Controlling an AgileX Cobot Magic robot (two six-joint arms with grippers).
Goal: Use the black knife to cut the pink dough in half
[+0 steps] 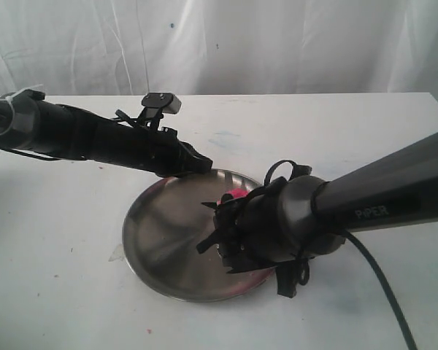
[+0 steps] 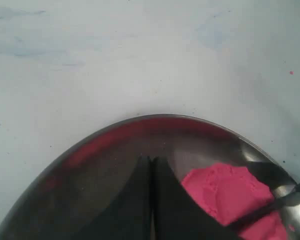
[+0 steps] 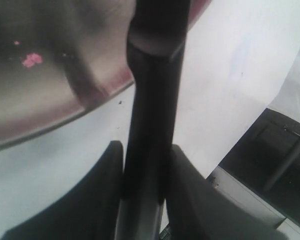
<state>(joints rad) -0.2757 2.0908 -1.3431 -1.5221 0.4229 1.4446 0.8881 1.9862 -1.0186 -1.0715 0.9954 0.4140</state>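
Observation:
The pink dough (image 2: 225,192) is one rounded lump lying on the round steel plate (image 2: 140,121). In the exterior view only a sliver of the dough (image 1: 234,195) shows behind my right arm. My left gripper (image 2: 151,161) is shut and holds nothing. Its tips hang over the plate right beside the dough, at the plate's far rim (image 1: 226,172). My right gripper (image 3: 145,150) is shut on the handle of the black knife (image 3: 151,100). In the left wrist view the knife's blade (image 2: 272,204) lies across the dough's edge. Over the plate, my right gripper (image 1: 223,226) hides most of the knife.
Tiny pink crumbs (image 3: 32,59) lie on the plate's floor (image 3: 35,105). The white table (image 1: 73,255) spreads around the plate. A white curtain (image 1: 277,44) hangs behind it. The table's edge and a dark frame (image 3: 270,160) show in the right wrist view.

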